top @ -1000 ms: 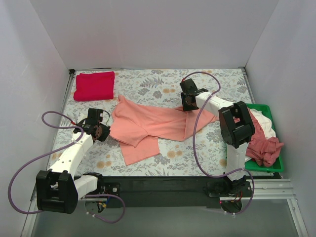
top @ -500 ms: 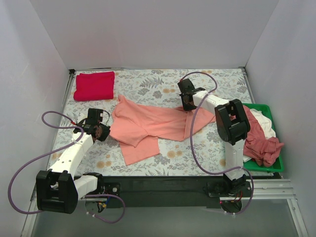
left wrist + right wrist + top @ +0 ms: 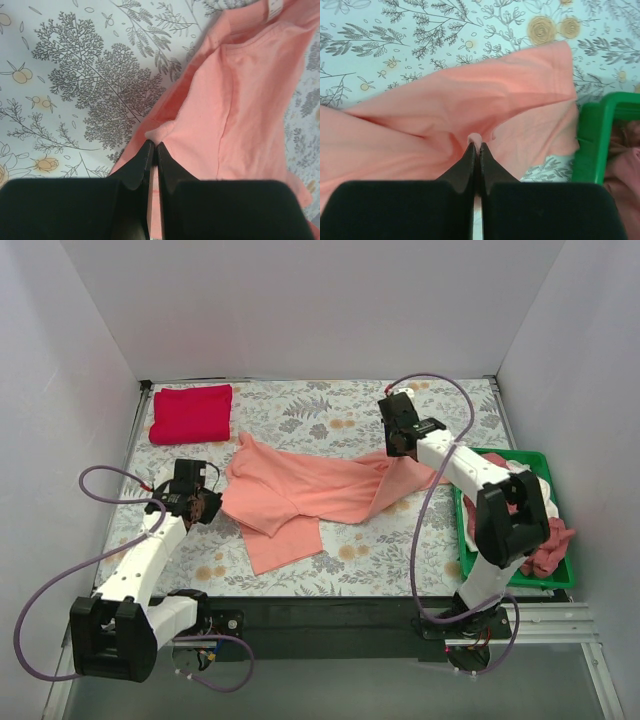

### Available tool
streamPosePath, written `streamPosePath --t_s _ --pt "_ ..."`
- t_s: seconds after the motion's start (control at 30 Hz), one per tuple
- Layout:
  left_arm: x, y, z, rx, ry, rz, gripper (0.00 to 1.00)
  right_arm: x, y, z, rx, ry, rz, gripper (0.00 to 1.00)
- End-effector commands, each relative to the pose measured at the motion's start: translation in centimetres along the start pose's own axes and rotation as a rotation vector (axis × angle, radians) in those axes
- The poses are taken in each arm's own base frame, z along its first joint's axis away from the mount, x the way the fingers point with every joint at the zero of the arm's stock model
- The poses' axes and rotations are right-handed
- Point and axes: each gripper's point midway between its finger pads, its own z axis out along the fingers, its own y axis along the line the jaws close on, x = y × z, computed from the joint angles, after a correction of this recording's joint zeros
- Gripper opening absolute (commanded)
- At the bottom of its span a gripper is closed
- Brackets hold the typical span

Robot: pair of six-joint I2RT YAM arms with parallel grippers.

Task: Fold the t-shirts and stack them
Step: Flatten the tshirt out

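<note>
While wrist views show salmon shirt point(image 3: 240, 100), overhead alone, red shirt point(image 3: 190, 412).

I'm looking into a lab test cell: plain white panel walls point(image 3: 300, 310) box in a floral-print tablecloth point(image 3: 300, 405), with a bare aluminium rail point(image 3: 560, 625) lower right.

No legible writing; white tag point(image 3: 273, 9) on the shirt point(image 3: 240, 100) is blurred.

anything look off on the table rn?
The salmon t-shirt lies twisted and bunched, not flat, pinched at opposite ends by the left gripper and right gripper. The dusty-pink garment spills over the rim of the green bin. The folded red shirt looks neat.
</note>
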Motion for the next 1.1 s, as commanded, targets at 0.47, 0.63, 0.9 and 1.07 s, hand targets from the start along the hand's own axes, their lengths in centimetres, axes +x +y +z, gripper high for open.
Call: streamPosePath --t_s 0.47,0.63,0.9,1.07 --pt "-6.2 -7.2 -10.7 0.330 -0.159 -0.083 0.00 -3.0 -6.6 -13.6 -0.010 -0.367 0.184 0.01" --pt "-9.9 -11.0 -18.7 0.551 -0.260 -0.128 0.00 -6.9 -9.7 -22.2 -0.042 -0.600 0.263 0.01" --pt "-16.2 -13.7 -35.6 0.928 -0.510 -0.167 0.00 -10.3 -13.6 -34.9 -0.130 -0.863 0.325 0.01" --pt "-18.7 -12.7 -45.3 1.111 -0.669 -0.183 0.00 -11.6 -16.1 -42.8 -0.185 -1.022 0.373 0.01"
